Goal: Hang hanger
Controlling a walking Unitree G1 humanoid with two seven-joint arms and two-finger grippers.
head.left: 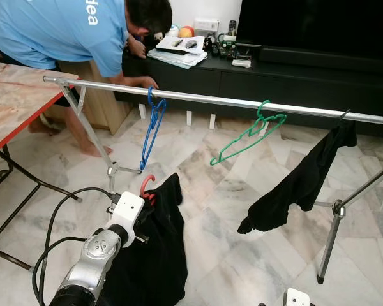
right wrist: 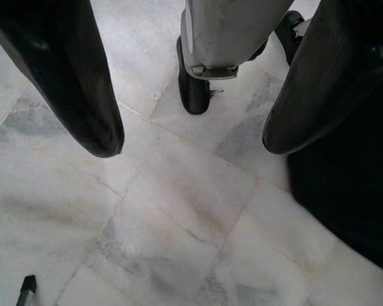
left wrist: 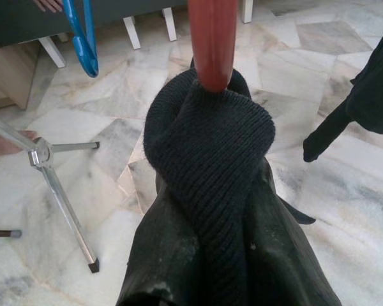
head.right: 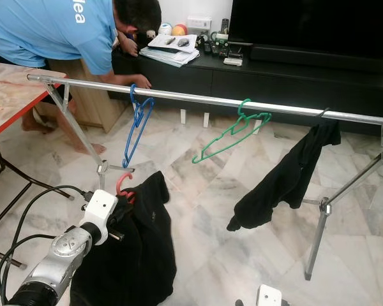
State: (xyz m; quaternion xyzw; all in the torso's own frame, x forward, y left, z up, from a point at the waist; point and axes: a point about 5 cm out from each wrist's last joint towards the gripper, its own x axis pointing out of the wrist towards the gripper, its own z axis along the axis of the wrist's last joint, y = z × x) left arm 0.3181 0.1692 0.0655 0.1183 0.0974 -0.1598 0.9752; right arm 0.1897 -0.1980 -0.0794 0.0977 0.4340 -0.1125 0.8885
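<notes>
I see the left gripper (head.left: 147, 199) low in front of the rail (head.left: 242, 102), pinching a red hanger (head.left: 145, 185) that carries a black garment (head.left: 154, 255). The hanger sits below the rail, near the blue hanger (head.left: 152, 131). Right gripper (right wrist: 191, 143) hangs idle over the floor (right wrist: 179, 223), fingers spread.
</notes>
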